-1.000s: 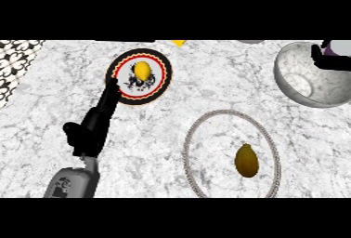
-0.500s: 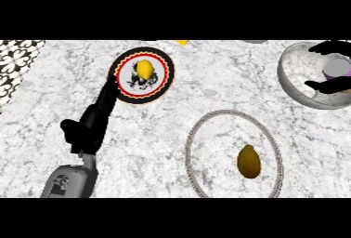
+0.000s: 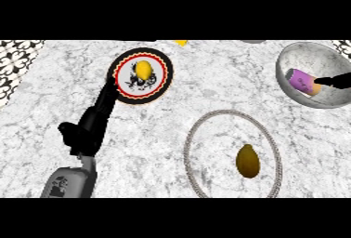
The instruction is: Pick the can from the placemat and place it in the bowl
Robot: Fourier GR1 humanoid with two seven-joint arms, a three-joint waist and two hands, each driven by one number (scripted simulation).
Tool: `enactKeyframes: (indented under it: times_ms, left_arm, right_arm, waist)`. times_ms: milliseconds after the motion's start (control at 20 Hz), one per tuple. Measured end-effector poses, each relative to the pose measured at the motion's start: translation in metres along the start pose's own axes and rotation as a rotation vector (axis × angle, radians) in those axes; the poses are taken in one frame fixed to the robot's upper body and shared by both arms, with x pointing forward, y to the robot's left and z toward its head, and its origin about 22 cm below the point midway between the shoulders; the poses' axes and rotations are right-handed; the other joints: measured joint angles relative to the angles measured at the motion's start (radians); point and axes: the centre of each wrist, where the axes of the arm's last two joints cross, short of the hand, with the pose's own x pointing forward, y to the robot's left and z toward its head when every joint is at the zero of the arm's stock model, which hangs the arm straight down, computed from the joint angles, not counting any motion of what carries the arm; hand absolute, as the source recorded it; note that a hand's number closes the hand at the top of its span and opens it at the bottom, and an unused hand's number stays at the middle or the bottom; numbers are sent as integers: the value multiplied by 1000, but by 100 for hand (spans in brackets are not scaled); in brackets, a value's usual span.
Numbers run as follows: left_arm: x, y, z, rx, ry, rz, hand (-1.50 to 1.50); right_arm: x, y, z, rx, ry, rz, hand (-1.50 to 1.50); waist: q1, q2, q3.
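Purple can (image 3: 303, 80) lies on its side inside the grey bowl (image 3: 312, 53) at the head view's upper right. The right hand (image 3: 336, 80) touches its end (only a dark tip shows, so grip cannot be told). Left hand (image 3: 89, 128) is stretched flat, fingers together, tips at the rim of the round placemat (image 3: 166, 69), which carries a yellow item (image 3: 142, 69).

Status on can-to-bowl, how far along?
Done: the can lies on its side inside the bowl, off the placemat. In hand: the right hand shows at the can's end, contact unclear. Remaining: withdraw that hand clear of the bowl.
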Motion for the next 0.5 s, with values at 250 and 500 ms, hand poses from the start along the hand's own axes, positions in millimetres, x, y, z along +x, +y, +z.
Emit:
enactKeyframes:
  times_ms: [250, 500]
  left_arm:
    - [0, 0, 4, -4, 4, 0, 0]
    - [-6, 2, 6, 5, 6, -2, 0]
  right_arm:
    - [5, -30, 4, -62, 20, -120, -150]
    - [-1, -53, 21, -80, 48, -240, -150]
  waist:
    - [0, -1, 0]
    - [-4, 0, 0]
